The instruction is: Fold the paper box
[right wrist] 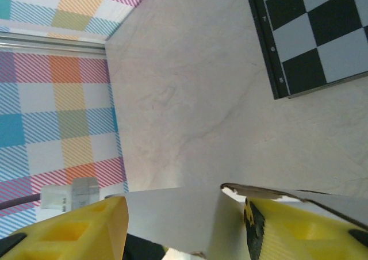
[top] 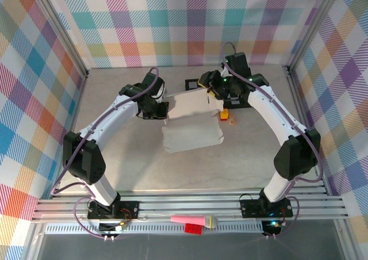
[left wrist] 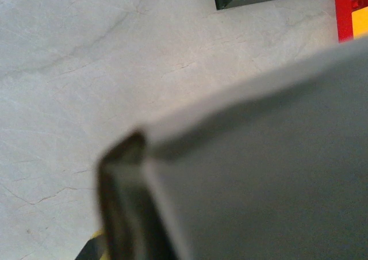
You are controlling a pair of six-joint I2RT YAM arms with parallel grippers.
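Tabletop (top: 144, 168): paper box (top: 192, 125) edge inside R end effector (right wrist: 184, 208)

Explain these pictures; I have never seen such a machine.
Two robot arms are bolted at a table's near edge, each ending in a two-finger gripper. The overhead picture looks down on both; the other two come from wrist cameras. Above the table hangs the paper box, a pale cardboard sheet, one flap raised. Near it sit a checkerboard mat and a red-and-yellow block. The right gripper has the flap between its spread yellow fingers; the left gripper meets the sheet's edge, grip unclear.
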